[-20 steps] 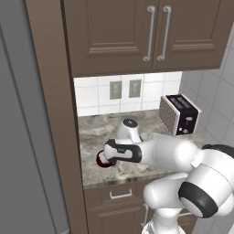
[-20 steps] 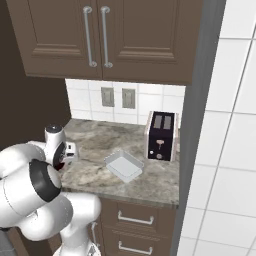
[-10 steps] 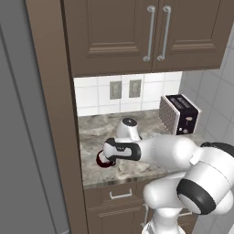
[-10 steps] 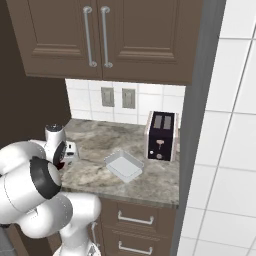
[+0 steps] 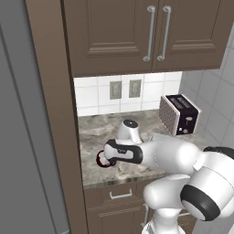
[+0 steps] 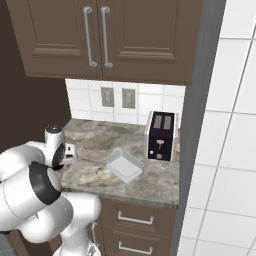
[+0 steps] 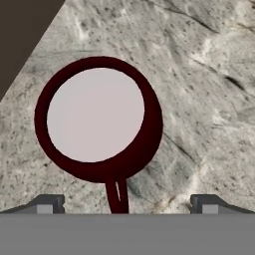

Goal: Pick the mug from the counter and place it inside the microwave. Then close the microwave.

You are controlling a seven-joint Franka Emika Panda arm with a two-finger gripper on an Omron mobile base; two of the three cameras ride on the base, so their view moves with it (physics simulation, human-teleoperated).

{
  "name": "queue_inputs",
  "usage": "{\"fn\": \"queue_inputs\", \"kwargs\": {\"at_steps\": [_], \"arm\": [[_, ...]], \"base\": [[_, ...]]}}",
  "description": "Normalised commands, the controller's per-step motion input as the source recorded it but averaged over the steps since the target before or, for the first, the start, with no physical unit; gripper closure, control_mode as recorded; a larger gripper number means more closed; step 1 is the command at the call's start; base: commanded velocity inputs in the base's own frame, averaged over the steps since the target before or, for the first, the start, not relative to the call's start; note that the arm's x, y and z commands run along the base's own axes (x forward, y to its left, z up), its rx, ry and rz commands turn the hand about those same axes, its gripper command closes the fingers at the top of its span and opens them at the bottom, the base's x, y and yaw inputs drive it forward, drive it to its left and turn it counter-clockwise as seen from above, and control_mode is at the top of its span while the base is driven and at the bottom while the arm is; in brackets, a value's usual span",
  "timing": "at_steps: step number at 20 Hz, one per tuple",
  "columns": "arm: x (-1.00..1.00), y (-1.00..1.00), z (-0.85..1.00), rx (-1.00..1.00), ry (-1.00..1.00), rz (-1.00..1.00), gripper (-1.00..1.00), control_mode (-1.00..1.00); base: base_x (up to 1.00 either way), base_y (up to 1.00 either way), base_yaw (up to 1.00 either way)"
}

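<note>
Where the brown wall cupboards (image 5: 137, 32) hang above it, the marbled stone table (image 6: 95, 145) runs from a tall dark side panel (image 5: 55, 114) to a tiled wall, and it carries everything listed here.

Robot arm (image 5: 173, 157): white, reaching across the slab toward its panel-side end, evidently to bring the hand over the mug; its bulk hides the middle of the slab in the left base view.

Toaster (image 6: 161, 136): black and steel, upright at the tiled-wall end, well apart from the work.

Tray (image 6: 123, 165): shallow, pale, square, mid-slab, lying skewed; the arm covers most of it in the left base view.

Jaws (image 7: 124, 203): spread wide, holding nothing, their two tips poised above the mug, straddling its handle, probably lining up for a grasp.

Mug (image 7: 97, 122): dark red, white inside, upright on the table near its front edge beside the panel, handle toward the hand; from the base views only a red sliver shows past the wrist.

Microwave: I cannot place it from here.
</note>
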Motion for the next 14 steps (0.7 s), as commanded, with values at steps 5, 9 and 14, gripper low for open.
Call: {"fn": "queue_inputs", "kwargs": {"at_steps": [5,9,14], "arm": [[-0.10,0.01,-0.06,0.01,0.00,0.00,-1.00,-1.00],[0.00,0.00,0.00,0.00,0.00,0.00,-1.00,-1.00],[0.07,0.00,0.00,0.00,0.00,0.00,-1.00,-1.00]], "base": [[0.00,0.00,0.00],[0.00,0.00,0.00],[0.00,0.00,0.00]]}}
